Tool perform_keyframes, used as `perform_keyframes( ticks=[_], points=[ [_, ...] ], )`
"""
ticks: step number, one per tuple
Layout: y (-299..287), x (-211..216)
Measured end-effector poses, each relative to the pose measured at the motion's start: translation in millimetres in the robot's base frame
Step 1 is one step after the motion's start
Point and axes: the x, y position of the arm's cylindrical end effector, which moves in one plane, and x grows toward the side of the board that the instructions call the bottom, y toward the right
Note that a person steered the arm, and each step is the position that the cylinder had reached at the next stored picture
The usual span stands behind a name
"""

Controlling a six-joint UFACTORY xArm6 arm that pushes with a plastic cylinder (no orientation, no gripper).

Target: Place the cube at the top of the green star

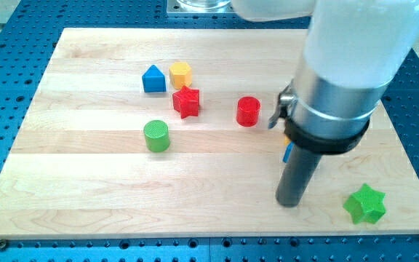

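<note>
The green star [364,204] lies at the view's bottom right, near the board's edge. My tip [290,203] rests on the board to the left of the star, about a hundred pixels away and not touching it. A thin sliver of a blue block [287,151] shows at the rod's left side, above the tip. The rod hides most of it, so I cannot make out its shape. No block touches the tip.
A blue house-shaped block [153,78], a yellow hexagonal block [181,73] and a red star [186,101] cluster at the upper left. A red cylinder [248,111] stands left of the arm. A green cylinder [156,136] stands at centre left. The wooden board [86,196] lies on a blue perforated table.
</note>
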Motion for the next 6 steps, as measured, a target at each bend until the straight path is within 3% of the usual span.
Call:
perform_keyframes(
  ticks=[1,2,3,4,5,6],
  points=[
    [39,30],
    [93,30],
    [93,30],
    [73,25],
    [-6,2],
    [-23,-59]
  ],
)
